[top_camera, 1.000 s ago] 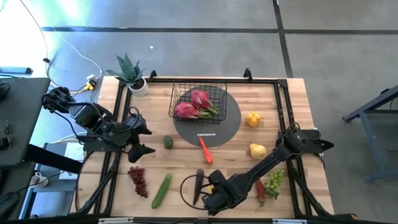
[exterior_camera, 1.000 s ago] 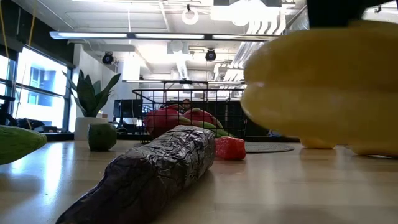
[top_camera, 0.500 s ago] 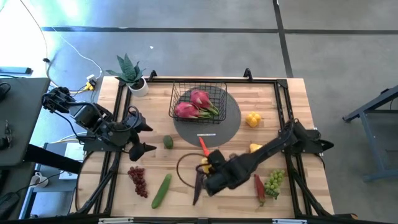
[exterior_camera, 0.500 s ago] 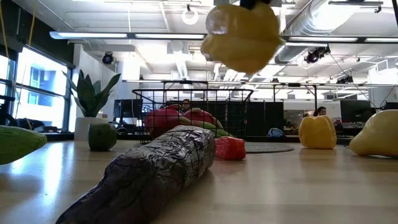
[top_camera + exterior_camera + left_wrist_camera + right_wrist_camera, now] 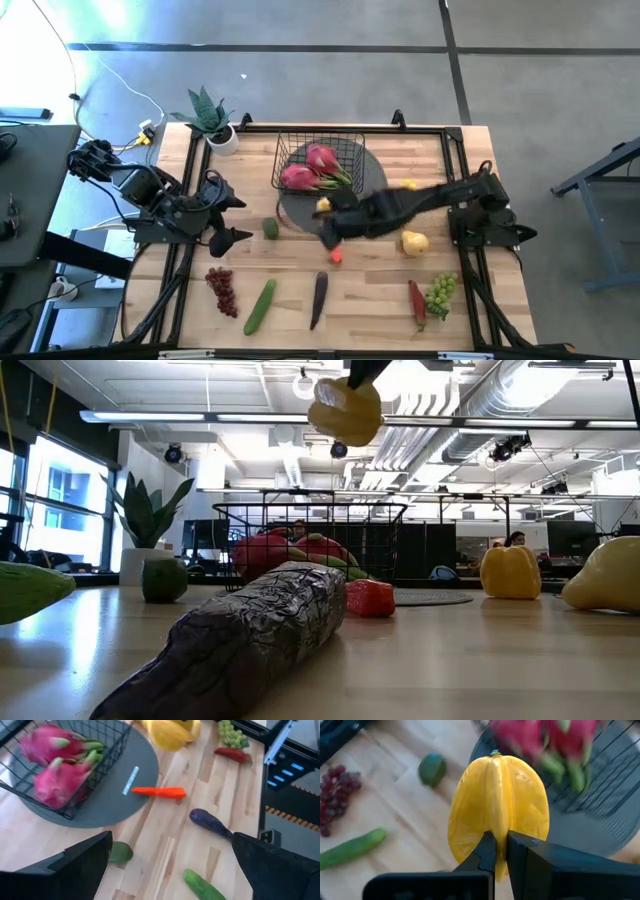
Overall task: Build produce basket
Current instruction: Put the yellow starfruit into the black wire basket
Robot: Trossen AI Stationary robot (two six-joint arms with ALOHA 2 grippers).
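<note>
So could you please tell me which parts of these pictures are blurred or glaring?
Right wrist view: the dragon fruits are smeared, the yellow fruit sharp. High view: the right gripper is smeared. Low view: the purple pod nearest the lens is soft; ceiling lights glare.

- The right gripper [image 5: 322, 212], clamped on the yellow star fruit [image 5: 498, 812], has swung from the table's near edge up to the grey round mat [image 5: 372, 200], beside the basket [image 5: 318, 152].
- The purple pod [image 5: 319, 297] now lies uncovered.
- In the low view the star fruit appears smaller, probably farther away.
</note>
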